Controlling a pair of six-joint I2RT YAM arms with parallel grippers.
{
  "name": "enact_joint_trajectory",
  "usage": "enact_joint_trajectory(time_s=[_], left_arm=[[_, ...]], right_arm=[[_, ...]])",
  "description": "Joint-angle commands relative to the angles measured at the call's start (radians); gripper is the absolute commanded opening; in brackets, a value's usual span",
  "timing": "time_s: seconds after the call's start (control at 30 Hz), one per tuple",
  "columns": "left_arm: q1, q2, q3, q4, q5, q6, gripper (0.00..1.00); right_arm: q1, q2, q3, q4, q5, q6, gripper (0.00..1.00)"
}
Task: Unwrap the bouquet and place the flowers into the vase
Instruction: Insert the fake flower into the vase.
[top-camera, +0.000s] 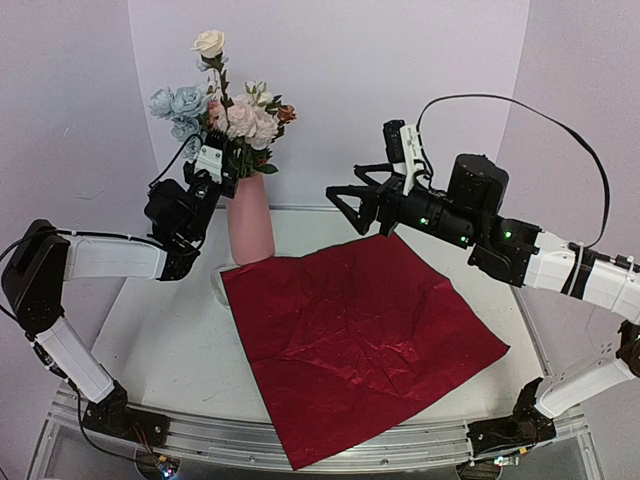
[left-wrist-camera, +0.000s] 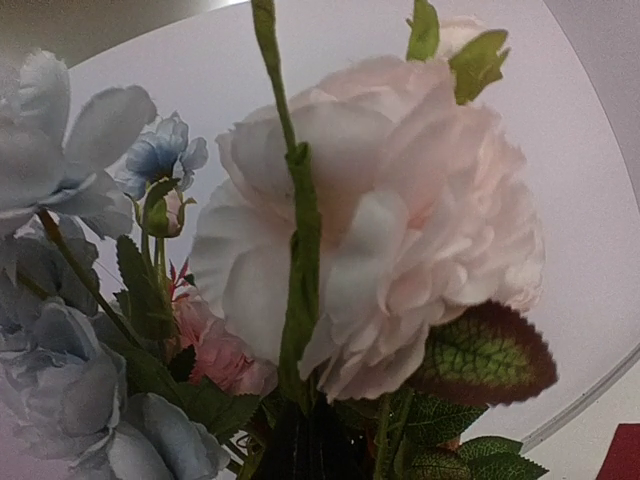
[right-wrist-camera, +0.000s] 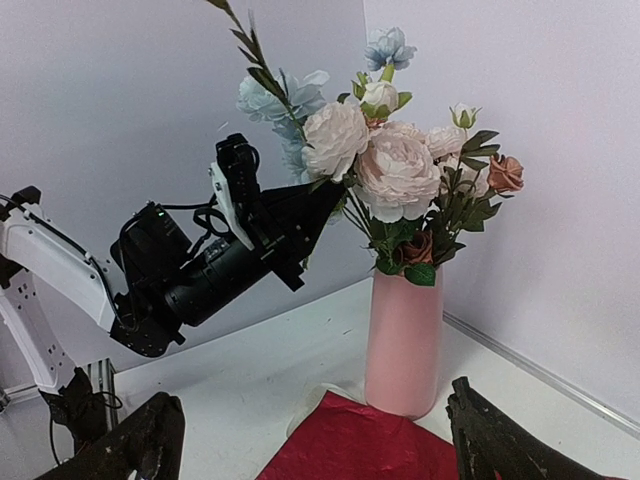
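Item one, left of the vase (top-camera: 250, 222): the left gripper (right-wrist-camera: 322, 198) is reaching into the bunch just above the vase mouth, jaws pressed together; I am not able to tell whether a thin stem is caught between them. Item two: the flowers (top-camera: 240, 118) are standing in the vase, stems down, heads fanning above its rim. I am judging the step as the letting-go, so I am planning to part the jaws slowly and back out along the arm's own line, away from the vase, taking care that no leaf is dragging and the tall vase is not tipping. Item three, in front of the vase and running to its right: the wrapping paper (top-camera: 360, 340) is lying flat, one corner touching the vase foot. Item four, right of the vase: the right gripper (top-camera: 343, 208) is hovering with jaws spread wide, holding nothing, well placed for steadying the vase. Counts: two arms; one vase; one paper sheet; about nine flower heads, though the pale blue cluster is blurring together.
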Motion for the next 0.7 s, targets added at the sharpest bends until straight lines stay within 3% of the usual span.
enact_joint_trajectory(time_s=[0.0, 0.67], left_arm=[[0.006, 0.015, 0.061, -0.079, -0.027, -0.057, 0.0], [0.046, 0.072, 0.17, -0.343, -0.031, -0.176, 0.0]], right_arm=[[0.004, -0.04, 0.0, 0.045, 0.012, -0.019, 0.92], [0.004, -0.033, 0.006, 0.046, 0.009, -0.022, 0.93]])
